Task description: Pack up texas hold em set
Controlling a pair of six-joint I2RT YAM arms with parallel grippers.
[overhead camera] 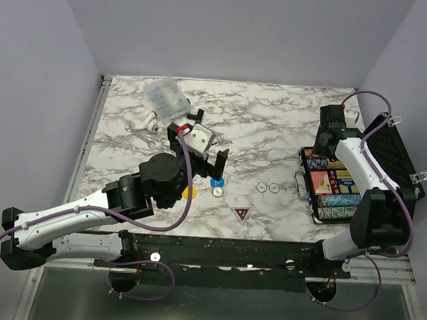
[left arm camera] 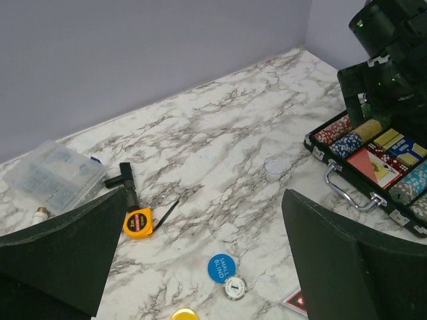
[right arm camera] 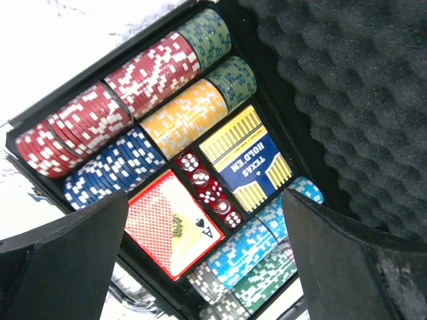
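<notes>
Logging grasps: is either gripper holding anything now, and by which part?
Nothing is held. The left gripper is open above the table; the right gripper is open above the briefcase. Both are empty.

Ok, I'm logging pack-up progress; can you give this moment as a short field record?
case: black hard briefcase, open, foam lid up; chip rows and red card box inside
loose on marble table: blue disc, yellow disc, white discs, red triangle
left gripper: open, near the loose discs
right gripper: open, facing the case interior
</notes>
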